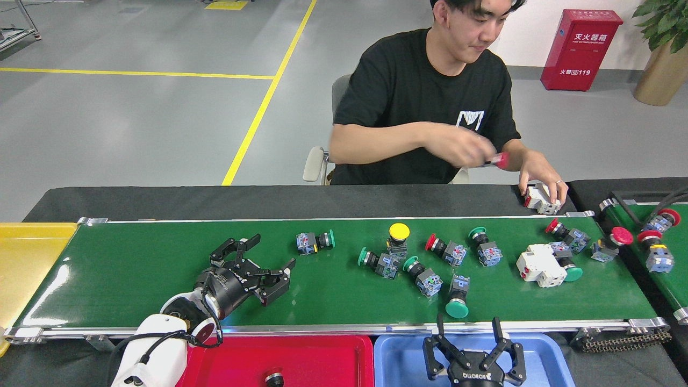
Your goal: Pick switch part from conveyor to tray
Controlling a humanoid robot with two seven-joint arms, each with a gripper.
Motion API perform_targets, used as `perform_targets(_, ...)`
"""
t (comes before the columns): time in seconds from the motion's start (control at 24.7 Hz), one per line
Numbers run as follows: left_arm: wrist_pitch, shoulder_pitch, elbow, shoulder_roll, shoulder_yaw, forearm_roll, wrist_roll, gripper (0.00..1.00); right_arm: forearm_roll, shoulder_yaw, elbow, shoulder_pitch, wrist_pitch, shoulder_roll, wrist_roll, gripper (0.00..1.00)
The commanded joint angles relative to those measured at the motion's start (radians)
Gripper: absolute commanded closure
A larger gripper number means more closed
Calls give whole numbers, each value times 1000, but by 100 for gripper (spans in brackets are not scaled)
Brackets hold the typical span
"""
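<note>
Reaching, left hand (258, 269) open, lower left, toward green-capped switch part (314, 241) on conveyor (134, 269); right hand (473, 344) open, empty; closing next.

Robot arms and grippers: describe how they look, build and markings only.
The left arm has glossy white shells, a black cable looped along it, and a black wrist. The left gripper is black, with skeletal linkage fingers. The right gripper is black too, with white lettering on its body and thin dark fingers.
</note>
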State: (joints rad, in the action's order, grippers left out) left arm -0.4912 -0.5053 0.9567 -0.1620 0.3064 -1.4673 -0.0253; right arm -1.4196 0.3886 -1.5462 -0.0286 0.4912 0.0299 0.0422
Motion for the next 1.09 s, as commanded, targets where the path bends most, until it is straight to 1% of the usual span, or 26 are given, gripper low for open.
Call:
perform_targets(0.0, -7, -53, -41, 12, -7, 2, -5, 0, 1, 3, 43, 38, -13, 25, -16, 1)
perform_targets(0.08, -13, -102, -122, 25, -10, 4, -10, 0, 1, 3, 94, 72, -13, 48, -18, 2)
perform_targets(0.12, -13, -122, -162, 29, -10, 5, -13, 0, 1, 3, 112, 81, -13, 54, -16, 6)
perform_targets(0.16, -15, -139, -196, 32, -10, 5, -15, 0, 1, 3, 124, 87, -13, 56, -19, 16)
perform_targets(0.24, -15, -159, -240, 39, -10, 7, -16, 0, 1, 3, 129, 91, -28, 51, -33, 58)
perform_targets(0.28, -15, -163, -251, 39, -10, 7, -16, 0, 1, 3, 129, 93, -54, 47, -39, 76)
perform_targets(0.32, -15, -165, -256, 38, -10, 7, -16, 0, 1, 3, 129, 93, -80, 45, -39, 84)
perform_targets(0.36, -15, -165, -260, 38, -13, 7, -16, 0, 1, 3, 127, 91, -117, 45, -39, 89)
perform_targets(0.45, -15, -165, -279, 38, -13, 7, -16, 0, 1, 3, 127, 90, -157, 45, -39, 98)
perform_targets(0.65, -6, -179, -328, 44, -15, 7, -18, 0, -4, 15, 94, 78, -223, 44, -38, 98)
perform_targets(0.73, 20, -182, -348, 58, -24, 9, -18, 2, -5, 68, 49, 59, -269, 31, -38, 98)
perform_targets(0.81, 83, -183, -366, 79, -59, 7, -18, 4, -7, 139, -5, 36, -327, 7, -35, 98)
perform_targets(0.85, 111, -183, -369, 87, -64, 5, -18, 6, -10, 183, -31, 22, -362, -8, -31, 96)
perform_targets(0.89, 122, -183, -369, 91, -64, 5, -16, 9, -16, 219, -49, 13, -392, -18, -30, 84)
perform_targets(0.97, 125, -185, -369, 96, -70, 5, -18, 14, -59, 303, -71, -10, -439, -21, -22, 1)
perform_targets(1.05, 125, -185, -368, 96, -70, 7, -18, 16, -70, 348, -71, -17, -464, -16, -16, 1)
